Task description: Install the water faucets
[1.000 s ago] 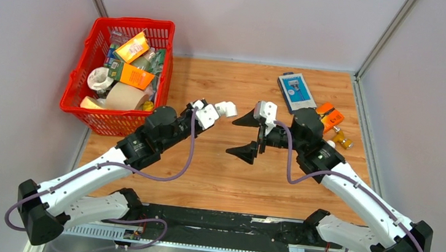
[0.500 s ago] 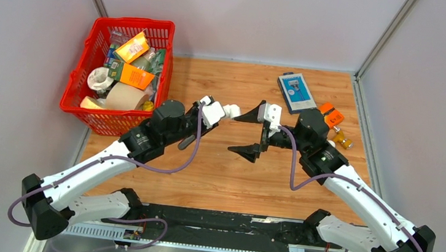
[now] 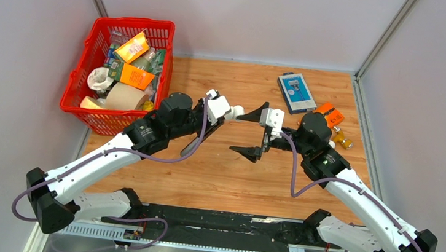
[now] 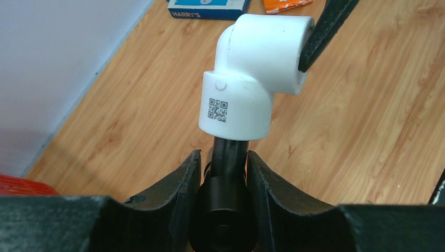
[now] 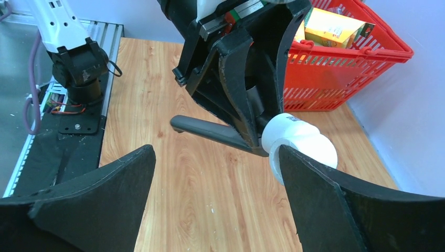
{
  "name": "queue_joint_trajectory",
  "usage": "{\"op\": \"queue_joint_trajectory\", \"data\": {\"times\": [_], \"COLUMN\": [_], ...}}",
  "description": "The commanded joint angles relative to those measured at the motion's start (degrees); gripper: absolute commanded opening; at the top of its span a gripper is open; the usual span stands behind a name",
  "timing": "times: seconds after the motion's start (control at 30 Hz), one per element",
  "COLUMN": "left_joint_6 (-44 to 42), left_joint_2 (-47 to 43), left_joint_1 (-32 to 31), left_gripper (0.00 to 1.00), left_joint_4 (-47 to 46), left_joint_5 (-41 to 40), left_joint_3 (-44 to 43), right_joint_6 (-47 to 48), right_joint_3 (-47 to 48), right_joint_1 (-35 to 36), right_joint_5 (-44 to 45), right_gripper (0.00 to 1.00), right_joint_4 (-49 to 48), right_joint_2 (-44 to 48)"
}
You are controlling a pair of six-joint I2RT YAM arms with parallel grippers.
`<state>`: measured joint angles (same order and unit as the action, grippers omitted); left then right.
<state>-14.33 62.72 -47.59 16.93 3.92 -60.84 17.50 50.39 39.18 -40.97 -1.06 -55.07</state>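
Wooden table [image 3: 227, 182]; work held above its centre. White elbow fitting [image 4: 252, 79] is seated on faucet [image 5: 210, 130] stem. Left gripper [image 4: 224, 157] is clamped on stem. Right gripper [image 5: 215, 157] is spread wide, one fingertip at elbow mouth. We advise centring elbow between fingers before closing, then turning squarely. Against second ago: elbow now nearer right gripper.

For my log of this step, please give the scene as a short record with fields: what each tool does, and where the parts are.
left tool: shut on the faucet, held above the table
elbow fitting: white, seated on the faucet's end
right tool: open, one finger at the fitting's free opening
red basket: far left corner, full of items
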Motion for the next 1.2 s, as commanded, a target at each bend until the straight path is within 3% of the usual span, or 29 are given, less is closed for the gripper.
{"op": "queue_joint_trajectory", "data": {"times": [0.0, 0.67, 0.9, 1.0, 1.17], "left_joint_6": [0.2, -8.7, -8.5, -8.1, -5.5], "left_joint_2": [0.0, 2.1, 2.1, 1.0, 2.1], "left_joint_1": [-0.3, -2.1, -2.1, -0.7, 5.3], "left_gripper": [0.00, 0.00, 0.00, 0.00, 0.00], "left_joint_4": [-0.1, 9.1, 8.7, 8.7, 10.7], "left_joint_5": [5.1, 16.7, 18.7, 18.2, 24.9], "left_joint_3": [-4.7, -8.2, -7.2, -6.8, -6.7], "right_joint_6": [2.8, 6.4, 9.4, 9.5, 13.8], "right_joint_3": [0.7, 6.7, 6.9, 6.8, 6.2], "right_joint_1": [-0.2, -0.2, -0.3, -1.0, -1.4], "right_joint_5": [2.0, -5.0, 1.7, 3.0, 0.7], "right_gripper": [0.96, 0.98, 0.99, 1.00, 1.00], "right_joint_4": [-2.9, 2.6, 3.6, 4.7, 6.7], "right_joint_2": [0.5, -6.4, -5.9, -4.4, 0.7]}}
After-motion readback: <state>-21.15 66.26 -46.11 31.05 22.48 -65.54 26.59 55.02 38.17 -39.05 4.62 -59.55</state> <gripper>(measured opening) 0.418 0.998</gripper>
